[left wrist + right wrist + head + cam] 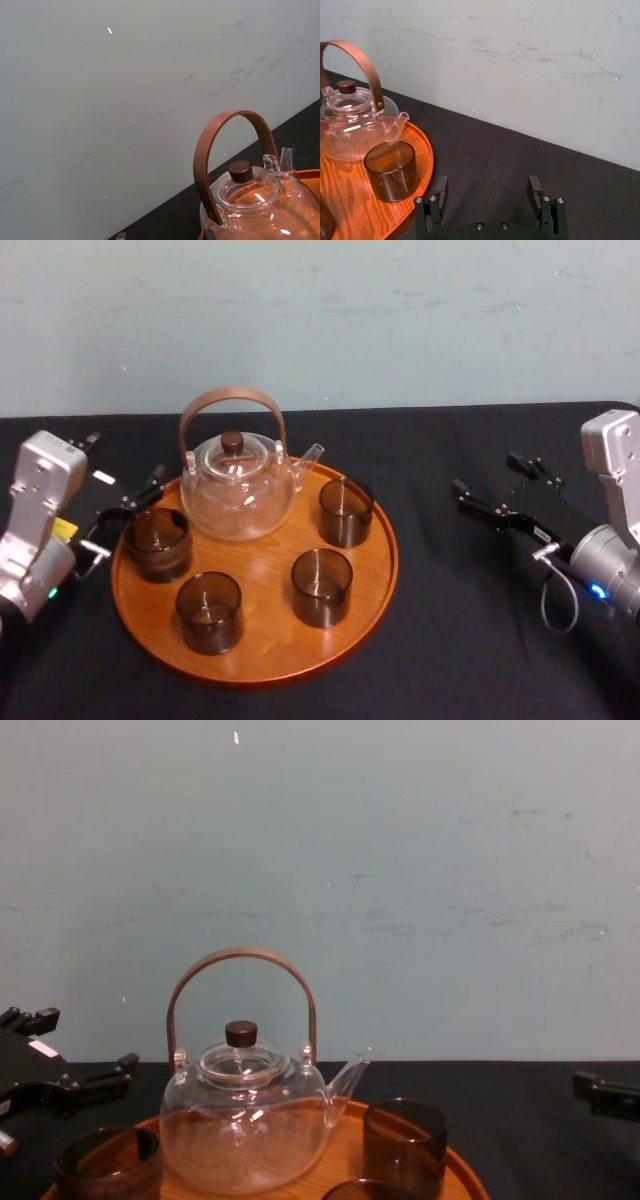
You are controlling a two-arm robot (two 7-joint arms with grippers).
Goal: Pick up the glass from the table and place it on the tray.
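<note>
Four dark glasses stand on the round wooden tray (262, 635) with a clear teapot (238, 490). The leftmost glass (158, 544) sits upright at the tray's left rim, and also shows in the chest view (106, 1160). My left gripper (124, 516) is open right beside it. One finger reaches past the glass's far side and the other is well off to its far left. Whether the nearer one touches it I cannot tell. Off to the right of the tray, my right gripper (487, 192) hovers open over the black table (450, 640), holding nothing.
The other glasses stand at the tray's back right (345, 512), front right (321, 587) and front left (209, 612). The teapot's tall brown handle (232, 400) arches above it. A pale wall runs behind the table. Bare black cloth lies right of the tray.
</note>
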